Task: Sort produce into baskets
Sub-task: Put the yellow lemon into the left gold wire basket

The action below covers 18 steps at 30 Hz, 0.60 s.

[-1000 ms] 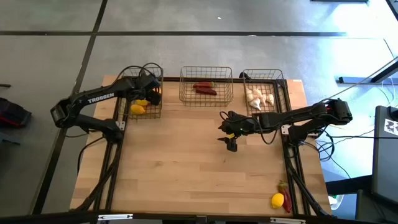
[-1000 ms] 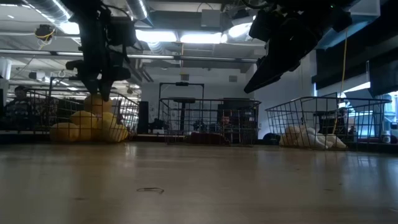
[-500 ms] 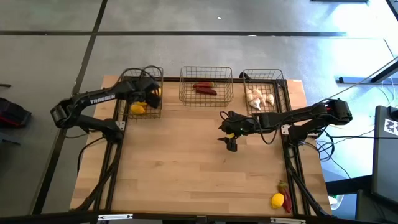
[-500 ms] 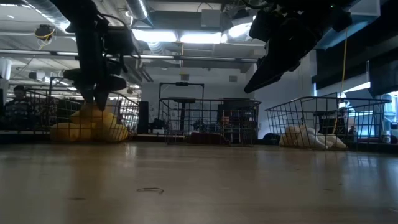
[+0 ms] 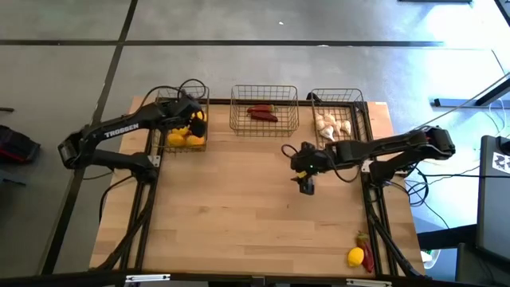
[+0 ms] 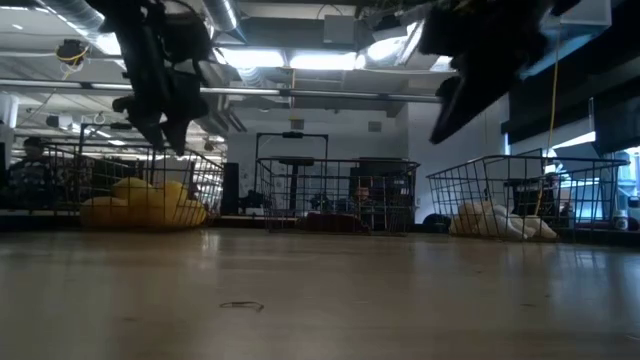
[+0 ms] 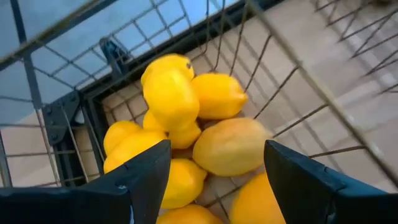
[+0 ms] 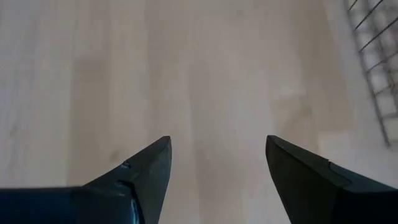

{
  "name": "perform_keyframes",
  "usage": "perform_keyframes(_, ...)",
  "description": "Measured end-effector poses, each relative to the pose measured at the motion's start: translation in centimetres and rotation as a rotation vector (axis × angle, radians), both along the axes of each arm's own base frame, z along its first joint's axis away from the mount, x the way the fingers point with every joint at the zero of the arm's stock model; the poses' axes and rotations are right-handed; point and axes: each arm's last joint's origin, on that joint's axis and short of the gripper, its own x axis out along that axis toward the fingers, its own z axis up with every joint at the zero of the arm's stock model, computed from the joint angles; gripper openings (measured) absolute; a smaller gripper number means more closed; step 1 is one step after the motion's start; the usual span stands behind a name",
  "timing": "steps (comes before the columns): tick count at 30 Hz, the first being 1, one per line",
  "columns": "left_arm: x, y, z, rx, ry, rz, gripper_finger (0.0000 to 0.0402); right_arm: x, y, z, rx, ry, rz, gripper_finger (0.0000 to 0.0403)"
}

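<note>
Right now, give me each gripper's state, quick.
Left gripper: open, empty, above the lemons in the left basket.
Right gripper: open, empty, over bare table.

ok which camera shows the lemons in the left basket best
The left wrist view: it looks straight into the left basket past the open left gripper, showing each of the lemons in the pile. The high view shows only a yellow patch partly under the arm. The low view shows a heap through mesh. The right wrist view shows none.
</note>
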Motion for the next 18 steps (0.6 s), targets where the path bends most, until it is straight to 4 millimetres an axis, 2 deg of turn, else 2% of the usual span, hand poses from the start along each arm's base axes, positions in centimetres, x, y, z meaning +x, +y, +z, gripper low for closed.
perform_keyframes(8, -0.1, -1.2, 1.1, 0.035, -0.049, -0.051, 0.0253, -2.7, 4.2, 1.6, 0.192, 0.131, 0.040, 0.0256)
perform_keyframes(18, 0.3, -3.5, 2.1, 0.060, -0.120, -0.144, 0.0253, -7.2, 10.7, 1.1, 0.349, 0.378, -0.035, 0.0256)
